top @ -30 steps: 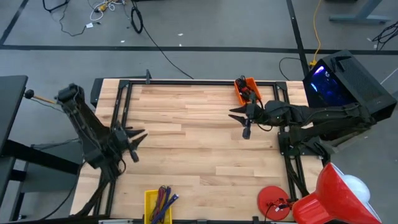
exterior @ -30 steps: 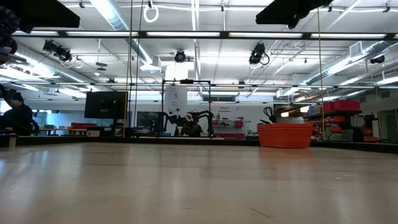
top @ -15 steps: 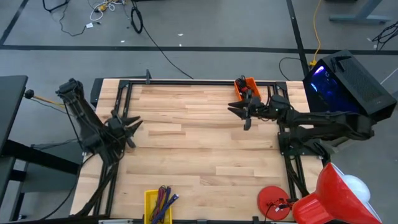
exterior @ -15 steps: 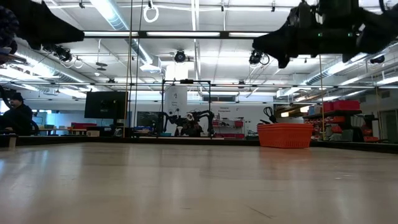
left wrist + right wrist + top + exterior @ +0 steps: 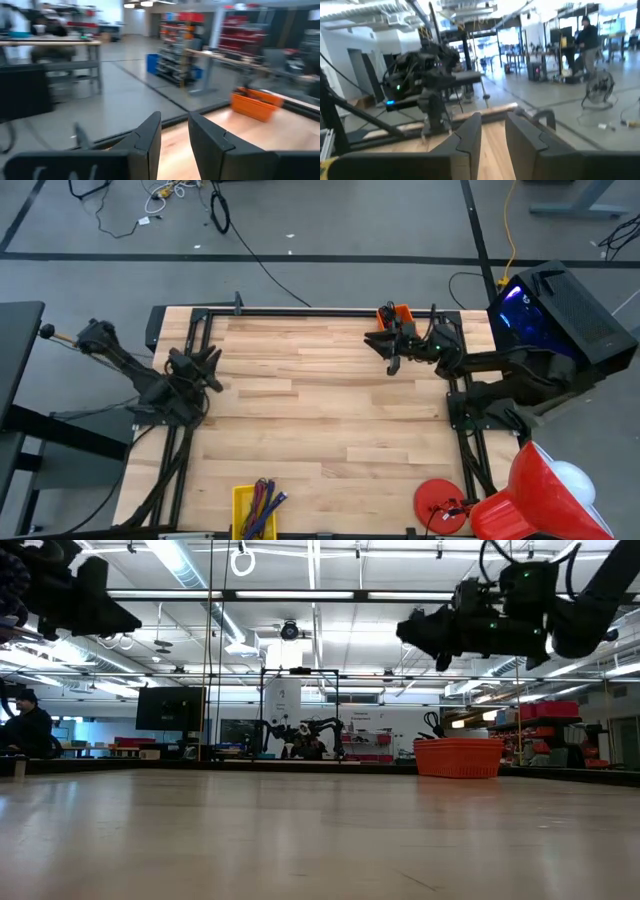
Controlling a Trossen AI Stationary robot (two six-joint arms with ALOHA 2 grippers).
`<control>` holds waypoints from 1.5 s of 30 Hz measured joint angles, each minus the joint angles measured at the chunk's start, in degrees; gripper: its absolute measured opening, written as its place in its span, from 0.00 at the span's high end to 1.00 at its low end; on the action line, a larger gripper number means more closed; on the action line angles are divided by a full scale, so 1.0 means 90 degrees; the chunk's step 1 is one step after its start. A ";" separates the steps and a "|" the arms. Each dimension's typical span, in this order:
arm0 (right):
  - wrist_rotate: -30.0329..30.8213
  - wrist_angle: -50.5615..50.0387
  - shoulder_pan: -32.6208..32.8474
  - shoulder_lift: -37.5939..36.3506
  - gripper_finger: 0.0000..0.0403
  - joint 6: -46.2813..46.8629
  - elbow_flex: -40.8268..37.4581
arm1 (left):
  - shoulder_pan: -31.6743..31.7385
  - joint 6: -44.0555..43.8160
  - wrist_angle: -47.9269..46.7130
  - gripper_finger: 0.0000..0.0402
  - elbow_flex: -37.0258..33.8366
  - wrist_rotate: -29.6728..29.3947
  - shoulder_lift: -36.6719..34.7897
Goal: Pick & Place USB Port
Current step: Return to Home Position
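red disc [image 5: 440, 505] at corner of wooden table [image 5: 320, 430]; black box [image 5: 560, 310] glowing blue beside it; cables [image 5: 165, 192] on floor.

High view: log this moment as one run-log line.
left arm: left edge, jaws open, empty | right arm: by orange bin, jaws open, empty | yellow bin: cables inside

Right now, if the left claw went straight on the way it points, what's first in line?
Looks free. The left claw points roughly level past the far edge of the table toward open floor; the orange bin sits off to one side of that line. Depth unclear.
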 joint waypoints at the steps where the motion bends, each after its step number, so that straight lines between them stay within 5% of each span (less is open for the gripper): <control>1: -0.0019 0.0089 0.0002 0.0158 0.77 0.0034 0.0000 | 0.0191 0.0003 0.0074 0.74 0.0000 0.0001 0.0040; 10: -0.0082 0.1904 0.0047 0.1593 0.77 0.0591 0.0000 | 0.1812 0.0027 0.0550 0.74 -0.0115 0.0000 0.0326; 15: -0.0184 0.1987 0.0181 0.1894 0.77 0.0683 0.0002 | 0.2261 -0.0052 0.1222 0.74 -0.0615 -0.0005 0.0325; 25: -0.0064 0.1302 0.0436 0.2056 0.77 0.0486 0.0005 | 0.1623 0.0242 0.1727 0.74 -0.1131 0.0000 0.0339; 35: 0.1133 0.0018 0.1202 0.2060 0.77 0.0106 0.0007 | 0.0546 0.0584 0.1523 0.74 -0.1134 0.0000 0.0339; 45: 0.1988 -0.1140 0.1423 0.2058 0.77 0.0202 0.0005 | 0.0623 0.0573 0.1813 0.74 -0.1139 0.0490 0.0339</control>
